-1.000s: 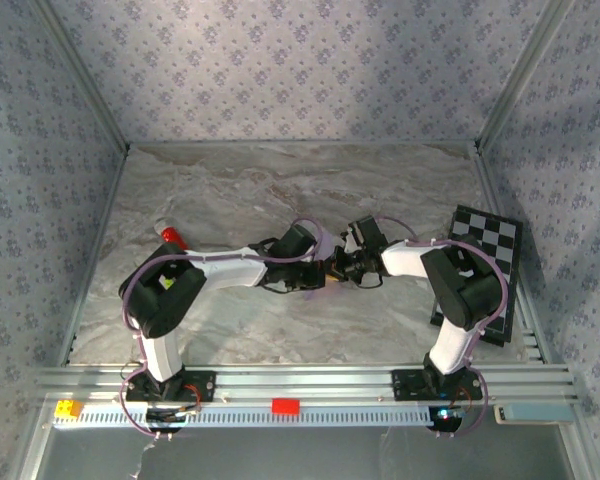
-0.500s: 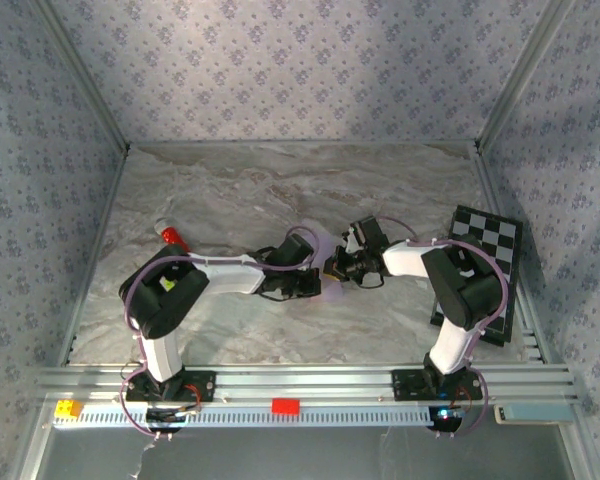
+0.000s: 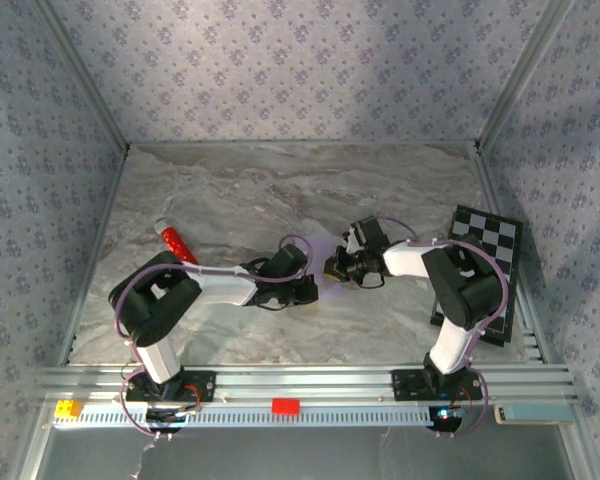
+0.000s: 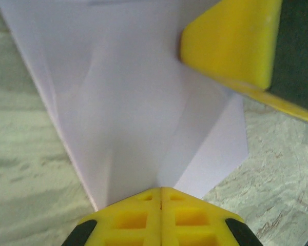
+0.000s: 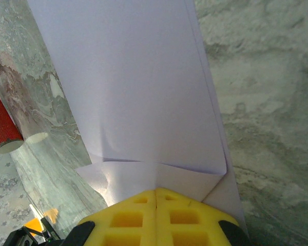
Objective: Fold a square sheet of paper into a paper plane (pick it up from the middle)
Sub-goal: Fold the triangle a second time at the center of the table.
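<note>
The left claw [image 4: 160, 192] is pinching its two yellow fingertips together on the narrow near end of a folded sheet of thin pale lilac paper [image 4: 128, 102], with no gap between the pads. In the left wrist view the paper is widening away from this claw like a wedge, with soft creases crossing it. The right claw [image 5: 155, 193] is likewise closing flat on the right side of the same sheet, where small triangular flaps are sticking out to either side of its tips. One of its yellow fingers [image 4: 228, 41] is pressing onto the paper at the upper right of the left wrist view. From the right claw the sheet's long, nearly parallel edges are running straight away, leaning slightly left, so its long axis is lying across the line between the two claws. I cannot tell whether it is resting on the grey marbled table [image 3: 400, 190] or hanging just above it. In the top view the claws are meeting nose to nose near the table's middle, leaving a broad bare stretch toward the far wall. A small red cylinder [image 3: 177, 243] is lying well apart to the left, and a black-and-white checkered board [image 3: 490, 240] is sitting along the right edge, beyond the right arm's elbow.
</note>
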Robot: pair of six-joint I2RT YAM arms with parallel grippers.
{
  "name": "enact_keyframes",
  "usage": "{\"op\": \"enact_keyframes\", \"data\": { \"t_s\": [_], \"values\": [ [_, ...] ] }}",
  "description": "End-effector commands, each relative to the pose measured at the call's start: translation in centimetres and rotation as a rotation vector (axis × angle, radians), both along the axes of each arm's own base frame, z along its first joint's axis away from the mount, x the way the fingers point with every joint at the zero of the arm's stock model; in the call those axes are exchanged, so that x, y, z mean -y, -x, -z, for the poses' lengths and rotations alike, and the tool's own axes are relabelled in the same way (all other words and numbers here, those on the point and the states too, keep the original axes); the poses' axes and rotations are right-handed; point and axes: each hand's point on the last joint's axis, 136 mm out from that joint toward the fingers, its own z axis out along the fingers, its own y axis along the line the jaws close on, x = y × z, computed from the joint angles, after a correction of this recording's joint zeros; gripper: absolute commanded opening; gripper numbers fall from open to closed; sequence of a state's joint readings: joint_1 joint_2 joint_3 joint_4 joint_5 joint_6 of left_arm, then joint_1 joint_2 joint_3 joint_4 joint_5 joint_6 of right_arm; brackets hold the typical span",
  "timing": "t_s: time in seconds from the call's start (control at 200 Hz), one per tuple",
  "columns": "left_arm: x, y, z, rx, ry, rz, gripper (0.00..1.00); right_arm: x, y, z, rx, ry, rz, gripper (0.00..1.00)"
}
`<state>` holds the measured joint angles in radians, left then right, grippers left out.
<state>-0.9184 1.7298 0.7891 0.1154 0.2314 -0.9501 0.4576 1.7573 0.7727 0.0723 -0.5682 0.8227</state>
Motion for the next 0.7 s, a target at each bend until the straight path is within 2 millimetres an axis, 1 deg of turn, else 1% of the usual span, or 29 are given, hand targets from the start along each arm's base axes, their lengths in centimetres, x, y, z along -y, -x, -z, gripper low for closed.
{"op": "enact_keyframes", "data": {
  "t_s": [0.0,0.195,0.29,0.34,0.445,0.57,0.635,0.695],
  "values": [
    [-1.8,2.2,1.4,-0.069,-0.053,-0.009,0.07,2.9,2.0,3.7,-0.111,0.135,0.047,0.00],
    [-1.7,3.3,1.8,-0.104,-0.015,-0.017,0.07,2.9,2.0,3.6,-0.108,0.134,0.048,0.00],
    [-1.3,3.5,1.3,-0.108,0.017,-0.008,0.08,2.9,2.0,3.6,-0.109,0.135,0.047,0.00],
    [-1.0,3.4,0.6,-0.094,0.039,-0.006,0.09,2.8,1.9,3.5,-0.106,0.133,0.047,0.00],
    [-0.8,2.3,-1.6,-0.031,0.066,-0.020,0.10,2.8,1.9,3.5,-0.106,0.133,0.046,0.00],
    [-0.5,0.4,-4.5,0.036,0.125,-0.041,0.13,2.8,1.9,3.5,-0.107,0.134,0.047,0.00],
    [-0.4,-0.7,-5.3,0.053,0.153,-0.051,0.13,2.8,1.9,3.5,-0.108,0.135,0.047,0.00],
    [-0.1,-1.6,-5.6,0.052,0.177,-0.057,0.13,2.8,2.0,3.6,-0.111,0.136,0.048,0.00]
  ]
}}
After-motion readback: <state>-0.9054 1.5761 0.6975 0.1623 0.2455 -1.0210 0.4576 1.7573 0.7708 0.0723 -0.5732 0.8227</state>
